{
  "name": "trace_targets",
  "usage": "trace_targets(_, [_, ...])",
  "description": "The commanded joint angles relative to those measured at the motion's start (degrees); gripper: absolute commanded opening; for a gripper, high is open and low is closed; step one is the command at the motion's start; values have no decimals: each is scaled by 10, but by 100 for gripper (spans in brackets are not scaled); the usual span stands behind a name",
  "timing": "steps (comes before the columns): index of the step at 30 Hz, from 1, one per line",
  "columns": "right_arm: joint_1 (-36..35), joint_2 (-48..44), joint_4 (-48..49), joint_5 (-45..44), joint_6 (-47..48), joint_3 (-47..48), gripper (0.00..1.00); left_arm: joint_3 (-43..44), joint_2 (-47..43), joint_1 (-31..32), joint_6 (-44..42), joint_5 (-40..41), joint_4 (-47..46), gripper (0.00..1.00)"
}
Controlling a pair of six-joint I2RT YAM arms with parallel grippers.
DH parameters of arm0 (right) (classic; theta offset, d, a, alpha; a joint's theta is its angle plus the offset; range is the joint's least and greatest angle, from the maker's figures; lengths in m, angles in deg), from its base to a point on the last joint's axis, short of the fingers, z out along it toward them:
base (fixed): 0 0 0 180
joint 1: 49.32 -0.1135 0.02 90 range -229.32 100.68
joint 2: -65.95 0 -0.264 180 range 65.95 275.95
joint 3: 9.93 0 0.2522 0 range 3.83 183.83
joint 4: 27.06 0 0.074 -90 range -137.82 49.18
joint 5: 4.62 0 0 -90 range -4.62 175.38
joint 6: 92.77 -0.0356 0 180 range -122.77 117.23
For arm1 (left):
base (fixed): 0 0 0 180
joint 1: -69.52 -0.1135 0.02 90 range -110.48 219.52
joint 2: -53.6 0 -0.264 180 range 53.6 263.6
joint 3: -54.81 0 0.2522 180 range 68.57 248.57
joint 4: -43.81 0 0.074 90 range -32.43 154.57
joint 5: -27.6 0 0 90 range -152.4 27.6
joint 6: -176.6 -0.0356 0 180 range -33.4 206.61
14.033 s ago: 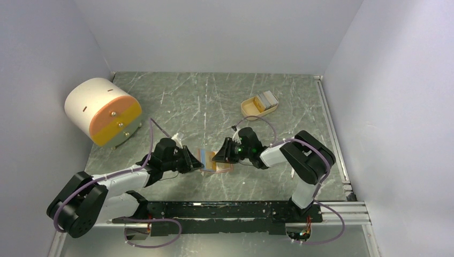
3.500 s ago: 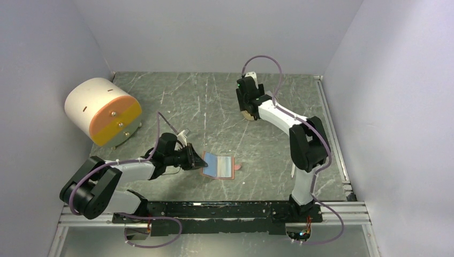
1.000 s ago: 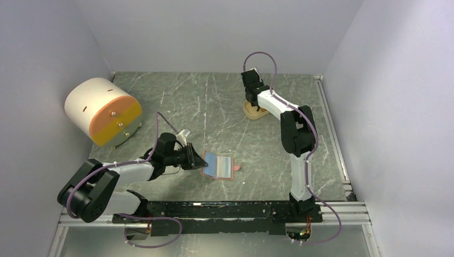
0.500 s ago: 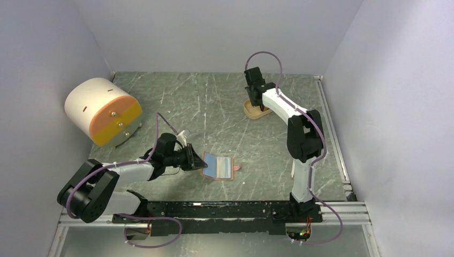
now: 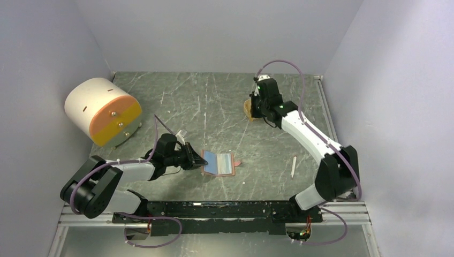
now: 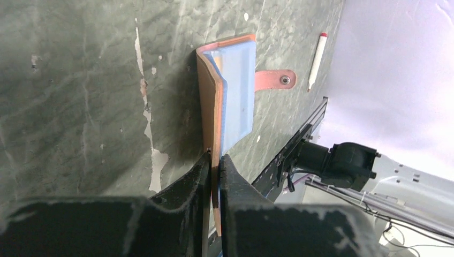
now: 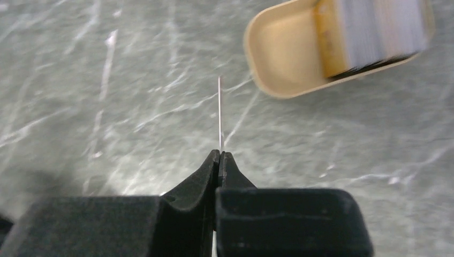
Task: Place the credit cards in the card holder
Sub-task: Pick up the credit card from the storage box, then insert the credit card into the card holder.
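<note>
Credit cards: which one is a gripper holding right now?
The card pinched edge-on in the right gripper. The others are the stack in the beige tray.

Dark green marbled worktop [image 5: 176,101], veined with white streaks. Salmon-pink card holder [image 6: 206,101] with a light blue inner side [image 6: 238,91]. Beige tray [image 7: 278,48], white drum [image 5: 99,104] with an orange front, white pen [image 6: 317,60] with a red tip.

card holder [image 5: 218,164]: salmon-pink, open, light-blue inner side | credit cards [image 7: 375,29]: stacked in beige tray [image 7: 278,59]
</note>
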Motion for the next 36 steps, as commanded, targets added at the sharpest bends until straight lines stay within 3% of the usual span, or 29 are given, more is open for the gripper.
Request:
trace_targets(1, [-19,-84,108,118,-100,-95,0,-12,18,3,42,20,-67,13])
trace_targets(11, [-68,-183,276,212,-250,-307,0,-22,12,10,20,46,-42,26])
trace_targets(18, [-97,-176,399,241,-341,-405,0,-19,-16,10,-5,74,19,27])
trace_targets(29, [-141,-93,504,244,-380,-457,0,-26,1,10,-15,67,11,14])
trace_targets(36, [-143,-59,516,235,-376,-468,0,-24,4,10,-22,65,17,15])
